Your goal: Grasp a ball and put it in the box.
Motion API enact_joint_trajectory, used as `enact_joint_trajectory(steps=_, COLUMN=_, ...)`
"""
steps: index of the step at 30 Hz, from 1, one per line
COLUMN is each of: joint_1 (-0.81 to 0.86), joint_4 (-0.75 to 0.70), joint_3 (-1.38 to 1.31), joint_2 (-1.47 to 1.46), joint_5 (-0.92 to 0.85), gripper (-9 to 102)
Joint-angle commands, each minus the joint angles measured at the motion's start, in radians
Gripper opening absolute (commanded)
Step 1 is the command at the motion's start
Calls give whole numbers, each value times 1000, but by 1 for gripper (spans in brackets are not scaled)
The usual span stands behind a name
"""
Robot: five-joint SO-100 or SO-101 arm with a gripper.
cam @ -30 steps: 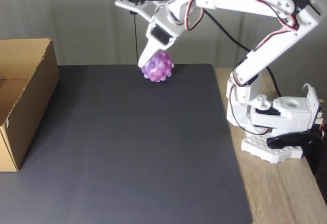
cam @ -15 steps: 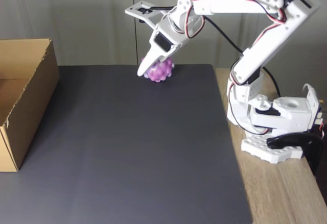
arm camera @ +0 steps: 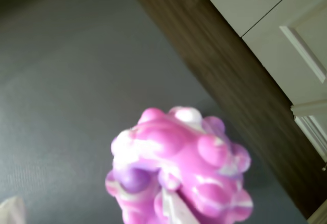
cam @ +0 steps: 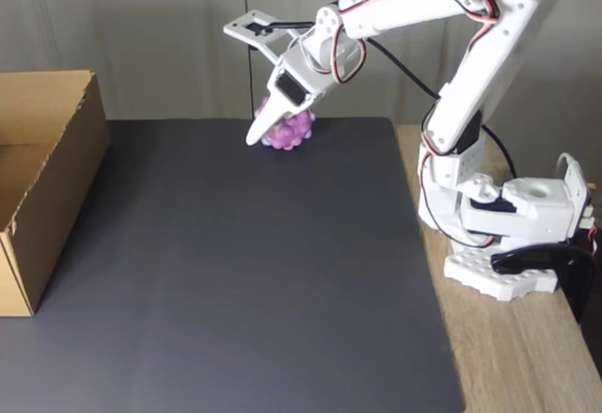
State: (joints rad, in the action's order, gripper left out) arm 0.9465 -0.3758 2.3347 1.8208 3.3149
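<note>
Fixed view: the ball (cam: 290, 131) sits on the dark mat (cam: 245, 272) at its far edge, near the back wall (cam: 141, 37), w/ the white arm (cam: 489, 65) reaching over from its base (cam: 513, 234) on the wooden table (cam: 527, 357) at right. The gripper (cam: 266, 123) is tilted down onto the ball; one long white finger (cam: 264, 119) lies across the ball's front-left side, tip just above the mat, the wrist camera's mount sticks out up and left, well clear of the ball; the jaws are open, not clamped on anything. Whether that finger actually touches the ball can't be told from here. Wrist view: ball (arm camera: 179, 168) close up and blurry, pink/purple w/ white swirls and rounded bumps, resting on the mat (arm camera: 66, 91); a pale finger tip (arm camera: 176, 208) shows at the bottom edge in front of it, another pale bit at the bottom-left corner. Behind the ball, a strip of brown wood (arm camera: 230, 76), then white panelling (arm camera: 286, 25). The box (cam: 42, 178) stands at the left edge of the fixed view, partly on the mat, open top, well apart from the ball; bare mat between the two, nothing in the path. Red/black wires (cam: 353, 46) run along the arm.
</note>
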Motion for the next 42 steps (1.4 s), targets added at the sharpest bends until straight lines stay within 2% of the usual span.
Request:
enact_joint_trajectory(steps=1, joint_1=11, joint_4=17, joint_3=-18, joint_2=-23, joint_5=9, gripper=29)
enact_joint_trajectory(steps=5, joint_1=-8, joint_4=11, joint_3=-26, joint_2=-55, joint_5=41, gripper=14)
enact_joint_trajectory(steps=13, joint_1=-20, joint_4=17, joint_3=-34, joint_2=-104, joint_5=61, gripper=9)
enact_joint_trajectory(steps=18, joint_1=-28, joint_4=3, joint_3=-34, joint_2=-114, joint_5=77, gripper=0)
enact_joint_trajectory(steps=28, joint_1=-49, joint_4=-15, joint_3=-26, joint_2=-94, joint_5=95, gripper=0)
enact_joint_trajectory(steps=42, joint_1=-172, joint_4=-259, joint_3=-140, joint_2=184, joint_5=89, gripper=0)
